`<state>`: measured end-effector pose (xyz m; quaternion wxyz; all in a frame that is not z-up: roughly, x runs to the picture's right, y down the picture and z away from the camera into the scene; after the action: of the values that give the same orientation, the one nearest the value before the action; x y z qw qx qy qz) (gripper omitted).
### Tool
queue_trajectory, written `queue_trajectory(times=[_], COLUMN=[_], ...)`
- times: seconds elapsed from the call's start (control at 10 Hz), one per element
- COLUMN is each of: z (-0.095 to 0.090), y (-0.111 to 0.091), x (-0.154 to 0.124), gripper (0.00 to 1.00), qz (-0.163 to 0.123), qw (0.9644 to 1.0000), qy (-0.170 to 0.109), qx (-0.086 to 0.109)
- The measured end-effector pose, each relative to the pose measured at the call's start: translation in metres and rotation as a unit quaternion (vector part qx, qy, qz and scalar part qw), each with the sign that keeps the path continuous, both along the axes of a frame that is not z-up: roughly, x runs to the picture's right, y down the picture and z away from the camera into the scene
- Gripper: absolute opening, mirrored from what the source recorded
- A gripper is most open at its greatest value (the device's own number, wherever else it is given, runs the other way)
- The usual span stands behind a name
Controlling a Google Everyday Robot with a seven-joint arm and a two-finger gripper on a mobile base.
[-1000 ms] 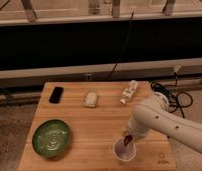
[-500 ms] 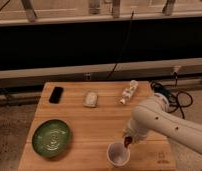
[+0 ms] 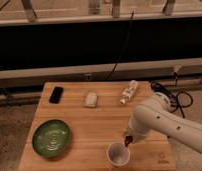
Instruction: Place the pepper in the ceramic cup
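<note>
The white arm (image 3: 164, 122) is reaching in from about 3 o'clock over the wooden table (image 3: 94, 125), and its gripper (image 3: 128, 140) is hanging just above the rim of the ceramic cup (image 3: 117, 154), at the cup's 1 o'clock side. The cup is standing upright near the front edge of the table, at about 5 o'clock from the table's middle, with its round mouth facing up.

The pepper (image 3: 127, 142) is showing as a small dark red spot at the tip of the gripper – the gripper is pinching it, and the pepper is sitting right at the cup's upper right rim. I cannot tell whether it is touching the rim or only hanging over it.

The green plate (image 3: 52, 138) is lying at about 8 o'clock on the table, well apart from the cup. Along the far side, a black phone (image 3: 56, 94) is lying at 10 o'clock, a pale small packet (image 3: 91, 98) at about 12 o'clock, and a white bottle (image 3: 128, 92) is lying on its side at 1 o'clock. Black cables (image 3: 180, 100) are lying just beyond the right edge of the table – near the arm's upper part.
</note>
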<state>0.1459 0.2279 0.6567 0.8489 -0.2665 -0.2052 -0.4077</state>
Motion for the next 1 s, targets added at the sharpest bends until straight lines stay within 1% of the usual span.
queue_trajectory(times=[0.2,0.4,0.6,0.8,1.0], z=[-0.017,-0.029,-0.045,-0.054,-0.061], y=[-0.007,-0.005,0.009,0.019,0.028], x=[-0.003,-0.006,-0.01,-0.017,-0.02], gripper=[0.0,0.0,0.0,0.0,0.0], qz=[-0.002,-0.006,-0.014,-0.021,-0.025], qw=[1.0,0.9998,0.9992,0.9982,0.9974], qy=[-0.009,-0.02,-0.034,-0.049,-0.06], qx=[0.0,-0.005,-0.017,-0.027,-0.032])
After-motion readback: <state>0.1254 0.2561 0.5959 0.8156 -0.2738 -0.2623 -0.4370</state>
